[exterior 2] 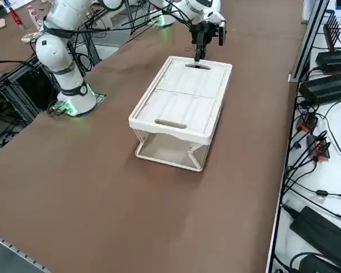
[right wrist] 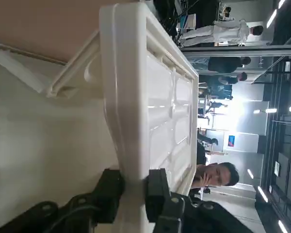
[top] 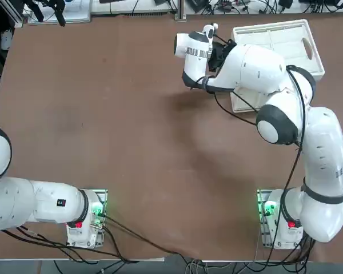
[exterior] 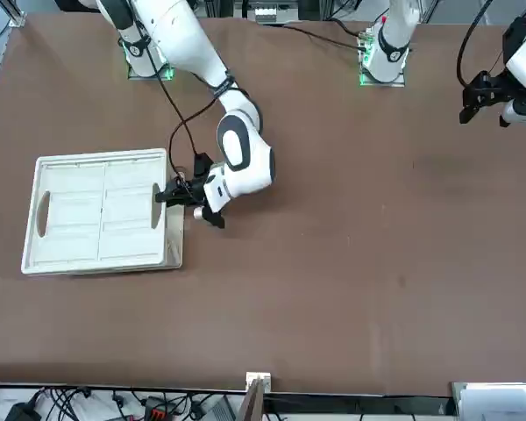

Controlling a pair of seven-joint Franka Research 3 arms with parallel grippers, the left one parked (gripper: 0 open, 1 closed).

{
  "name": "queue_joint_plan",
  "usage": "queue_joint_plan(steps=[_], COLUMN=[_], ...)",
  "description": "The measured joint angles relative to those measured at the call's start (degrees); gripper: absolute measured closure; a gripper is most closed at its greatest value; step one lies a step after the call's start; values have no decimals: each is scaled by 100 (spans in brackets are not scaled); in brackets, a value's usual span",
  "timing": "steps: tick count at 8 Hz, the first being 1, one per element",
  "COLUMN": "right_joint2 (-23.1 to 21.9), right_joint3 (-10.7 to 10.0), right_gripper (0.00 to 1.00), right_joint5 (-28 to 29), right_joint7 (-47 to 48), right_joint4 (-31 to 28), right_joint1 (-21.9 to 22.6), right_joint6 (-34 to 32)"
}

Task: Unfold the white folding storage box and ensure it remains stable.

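Observation:
The white folding storage box (exterior 2: 182, 96) stands raised on the brown table, its flat ribbed top panel lifted above translucent side walls (exterior 2: 170, 149). From overhead the box (top: 280, 43) sits at the far right, partly under the arm. My right gripper (exterior 2: 198, 57) is at the box's far short end, next to a handle slot. In the wrist view my right gripper (right wrist: 133, 187) is shut on the top panel's rim (right wrist: 128, 111), one black finger on each side. From the front, the right gripper (exterior: 171, 195) meets the box (exterior: 101, 210) at its edge towards the table's middle.
Bare brown table (top: 114, 125) stretches to the left of the box. Power supplies and cables (exterior 2: 324, 85) line the shelf past the table's right edge. Several people (right wrist: 218, 177) stand in the room beyond the box.

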Motion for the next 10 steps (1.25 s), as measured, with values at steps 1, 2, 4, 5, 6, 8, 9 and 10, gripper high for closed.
queue_joint_plan(steps=[1,2,4,5,6,8,9,10], right_joint2=[0,0,2,6,8,22,32,39], right_joint3=[0,0,0,0,1,3,3,3], right_gripper=[70,70,70,70,70,70,70,70], right_joint5=[0,0,0,-1,-3,-3,-3,-3], right_joint7=[-109,-248,-313,-317,-346,-368,-368,-352], right_joint4=[0,0,0,0,0,0,-1,-1], right_joint1=[2,8,27,36,44,83,109,123], right_joint6=[-18,-49,-104,-135,-181,-335,-418,-467])
